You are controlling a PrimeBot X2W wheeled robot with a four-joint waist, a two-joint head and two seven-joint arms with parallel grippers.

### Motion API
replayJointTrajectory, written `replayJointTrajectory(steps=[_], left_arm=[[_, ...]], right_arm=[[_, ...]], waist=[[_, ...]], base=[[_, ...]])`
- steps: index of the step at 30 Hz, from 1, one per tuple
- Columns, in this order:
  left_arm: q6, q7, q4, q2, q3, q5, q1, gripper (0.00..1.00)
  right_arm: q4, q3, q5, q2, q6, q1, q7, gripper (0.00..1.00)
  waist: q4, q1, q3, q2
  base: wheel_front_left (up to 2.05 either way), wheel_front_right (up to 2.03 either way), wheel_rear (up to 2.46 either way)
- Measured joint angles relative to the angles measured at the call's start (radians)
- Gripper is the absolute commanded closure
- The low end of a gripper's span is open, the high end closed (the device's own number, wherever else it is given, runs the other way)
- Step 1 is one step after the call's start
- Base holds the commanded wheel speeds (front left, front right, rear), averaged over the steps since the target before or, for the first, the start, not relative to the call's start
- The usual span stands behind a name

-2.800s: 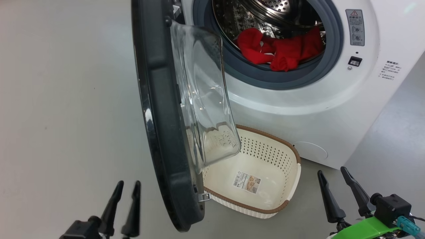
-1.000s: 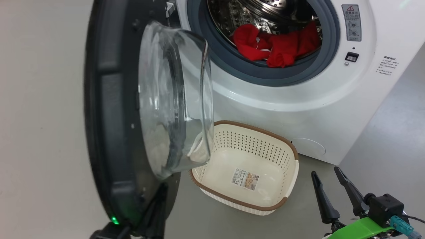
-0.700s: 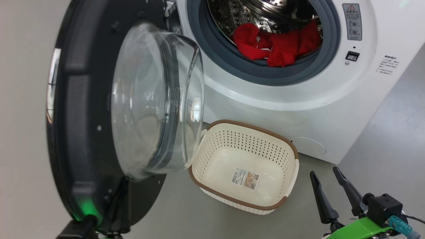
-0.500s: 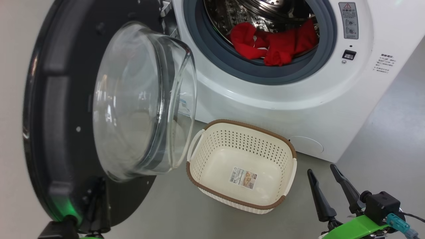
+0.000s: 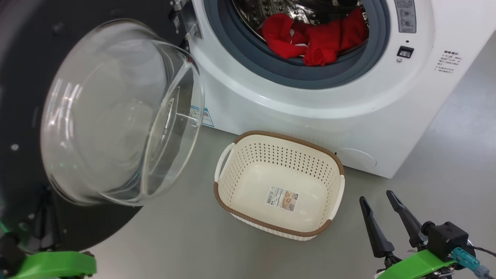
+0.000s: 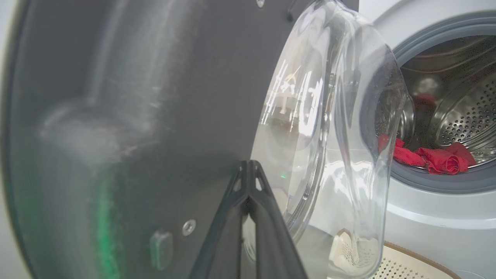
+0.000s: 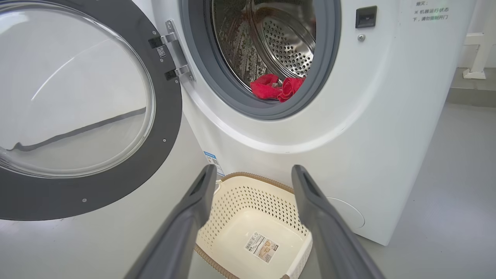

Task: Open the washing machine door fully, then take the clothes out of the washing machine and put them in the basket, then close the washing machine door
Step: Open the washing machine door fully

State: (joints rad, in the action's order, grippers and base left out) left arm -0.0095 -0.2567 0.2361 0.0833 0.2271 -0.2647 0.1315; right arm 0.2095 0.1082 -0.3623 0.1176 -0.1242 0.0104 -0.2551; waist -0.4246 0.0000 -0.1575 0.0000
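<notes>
The washing machine door (image 5: 23,77) stands swung wide to the left, its glass bowl (image 5: 116,112) facing the basket. My left gripper (image 6: 248,166) is shut with nothing in it. Its tips are at the door's black inner face (image 6: 135,97) beside the glass, and I cannot tell if they touch. Red clothes (image 5: 310,38) lie at the front of the steel drum of the washing machine (image 5: 310,104), also seen as clothes (image 7: 277,87). The cream basket (image 5: 286,136) sits on the floor below the opening. My right gripper (image 5: 376,196) hangs open just right of the basket.
Grey floor (image 5: 186,240) spreads around the basket and under the door. A green part of my left arm (image 5: 54,265) shows at the lower left, below the door. In the right wrist view a white frame (image 7: 478,46) stands beyond the machine's right side.
The door has swung further open to the left, and my shut left gripper went with it. The head camera shifted too. The right gripper and basket stayed put.
</notes>
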Motion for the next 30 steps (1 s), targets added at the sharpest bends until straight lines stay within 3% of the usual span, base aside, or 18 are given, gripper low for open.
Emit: replayJointTrajectory(steps=[17, 30], left_arm=[[-0.033, 0.000, 0.152, 0.059, 0.227, 0.065, 0.185, 1.00], [-0.064, -0.001, 0.263, 0.096, 0.338, 0.116, 0.301, 1.00]], right_arm=[[-0.004, 0.002, 0.000, 0.020, 0.000, -0.058, 0.000, 0.00], [-0.012, 0.000, 0.003, 0.031, 0.000, -0.082, 0.000, 0.00]], waist=[[0.026, 0.0000, -0.074, 0.0000], [0.042, 0.0000, -0.133, 0.0000]], base=[[0.00, 0.00, 0.00], [0.00, 0.00, 0.00]])
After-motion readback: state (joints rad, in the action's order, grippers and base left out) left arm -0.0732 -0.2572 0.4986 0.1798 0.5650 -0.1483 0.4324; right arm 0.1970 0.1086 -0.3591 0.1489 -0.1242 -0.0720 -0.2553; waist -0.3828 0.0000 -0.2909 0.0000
